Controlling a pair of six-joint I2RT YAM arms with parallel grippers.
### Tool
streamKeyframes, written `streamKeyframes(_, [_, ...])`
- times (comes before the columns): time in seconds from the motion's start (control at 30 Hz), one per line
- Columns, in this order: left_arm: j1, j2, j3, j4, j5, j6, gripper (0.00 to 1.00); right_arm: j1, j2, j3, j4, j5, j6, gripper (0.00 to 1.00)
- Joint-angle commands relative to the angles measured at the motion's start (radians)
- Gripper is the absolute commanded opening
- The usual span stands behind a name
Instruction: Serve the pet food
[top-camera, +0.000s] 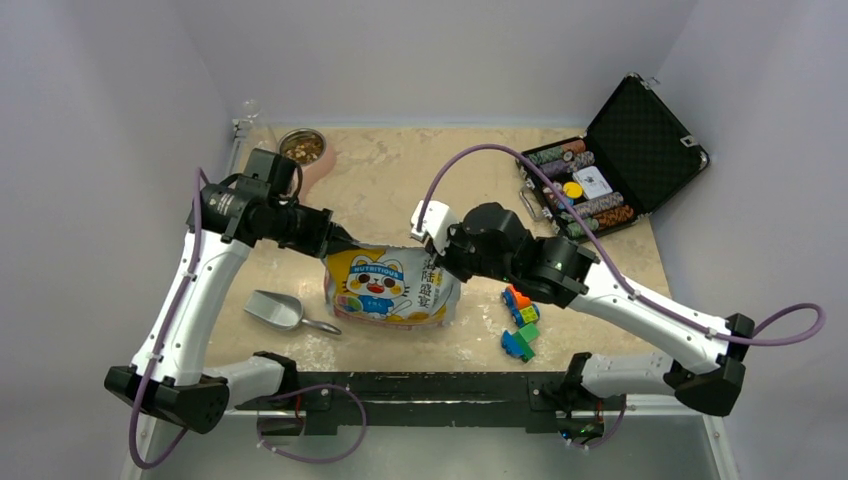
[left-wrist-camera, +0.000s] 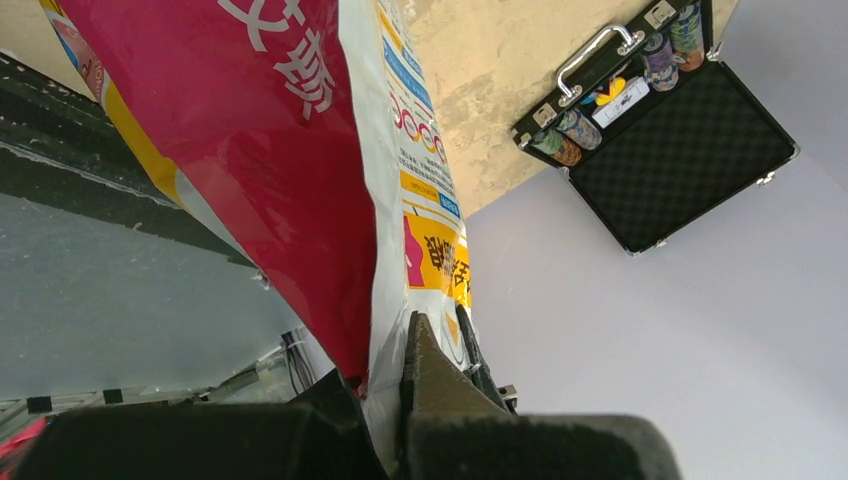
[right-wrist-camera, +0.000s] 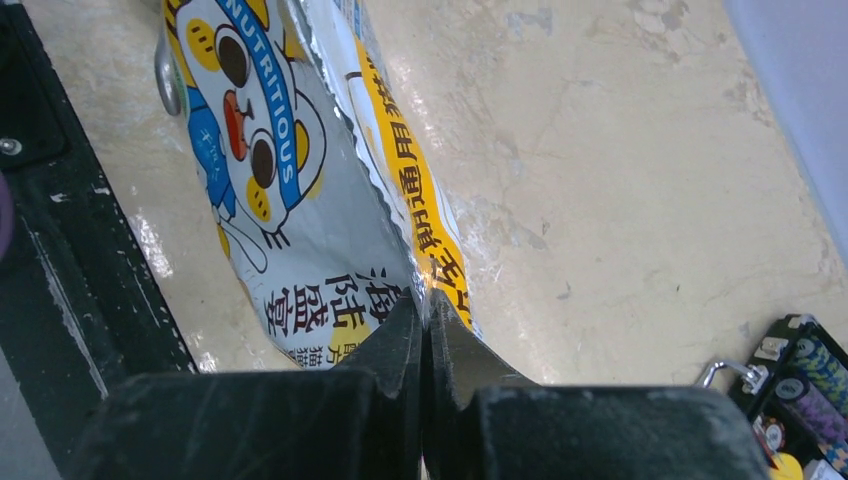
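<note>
The pet food bag (top-camera: 390, 285), white, yellow and red with a cartoon cat, is held up over the table middle by both grippers. My left gripper (top-camera: 335, 245) is shut on the bag's top left corner; in the left wrist view the gripper (left-wrist-camera: 395, 350) pinches the bag's (left-wrist-camera: 300, 150) edge. My right gripper (top-camera: 440, 258) is shut on the top right corner; in the right wrist view the gripper (right-wrist-camera: 425, 300) clamps the bag's (right-wrist-camera: 300, 200) sealed edge. Brown kibble (top-camera: 302, 148) lies in a metal bowl (top-camera: 322, 165) at the back left.
A grey scoop (top-camera: 275, 310) lies left of the bag. Coloured toy blocks (top-camera: 520, 320) lie right of it. An open black case of poker chips (top-camera: 610, 170) stands at the back right and also shows in the left wrist view (left-wrist-camera: 680, 150). White walls enclose the table.
</note>
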Motion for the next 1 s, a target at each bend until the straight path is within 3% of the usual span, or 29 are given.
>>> streamKeyframes(0.0, [0.120, -0.061, 0.106, -0.033, -0.090, 0.088, 0.00, -0.097, -0.150, -0.103, -0.177, 0.227, -0.034, 0.00])
streamKeyframes(0.13, [0.172, -0.048, 0.116, -0.069, -0.097, 0.130, 0.00, -0.136, -0.173, -0.123, -0.204, 0.209, -0.011, 0.00])
streamKeyframes(0.67, [0.188, -0.012, 0.092, -0.011, -0.067, 0.151, 0.00, -0.139, -0.380, -0.261, -0.313, 0.298, 0.023, 0.00])
streamKeyframes(0.87, [0.185, -0.042, 0.018, 0.051, 0.003, 0.129, 0.00, -0.139, -0.454, -0.186, -0.279, 0.064, 0.032, 0.00])
streamKeyframes(0.9, [0.185, -0.044, 0.015, 0.053, 0.012, 0.129, 0.00, -0.139, -0.453, -0.177, -0.250, 0.037, 0.035, 0.10])
streamKeyframes(0.93, [0.185, -0.044, 0.015, 0.050, 0.018, 0.129, 0.00, -0.139, -0.442, -0.167, -0.224, 0.020, 0.045, 0.34])
streamKeyframes(0.97, [0.185, -0.041, 0.015, 0.051, 0.023, 0.130, 0.00, -0.145, -0.425, -0.145, -0.204, 0.013, 0.075, 0.46])
